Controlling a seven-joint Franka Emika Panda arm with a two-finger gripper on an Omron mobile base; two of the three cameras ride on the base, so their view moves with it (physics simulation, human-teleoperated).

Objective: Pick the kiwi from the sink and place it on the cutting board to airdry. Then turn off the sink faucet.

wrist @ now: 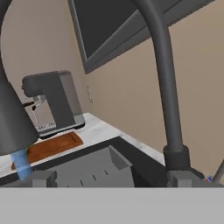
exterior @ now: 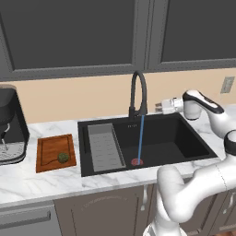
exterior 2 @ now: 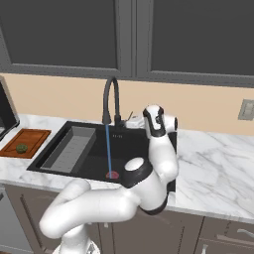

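The kiwi [exterior: 63,157] [exterior 2: 21,148] lies on the reddish-brown cutting board [exterior: 48,148] [exterior 2: 31,137] [wrist: 50,147], left of the black sink [exterior: 184,136] [exterior 2: 89,163]. The black gooseneck faucet [exterior: 138,94] [exterior 2: 111,99] [wrist: 168,96] is running, and a blue stream [exterior: 140,140] [exterior 2: 108,149] falls onto the red drain [exterior: 137,162]. My gripper [exterior: 159,107] [exterior 2: 128,120] [wrist: 111,179] is open and empty, level with the faucet's base just to its right and pointing at it. In the hand view the faucet's stem rises just above my right fingertip [wrist: 180,177].
A grey ribbed rack [exterior: 105,146] [exterior 2: 67,149] [wrist: 87,168] fills the sink's left part. A dark coffee machine [exterior: 10,126] [wrist: 52,103] stands on the counter left of the board. Dark cabinets hang above. A wall outlet [exterior: 227,84] is at the right.
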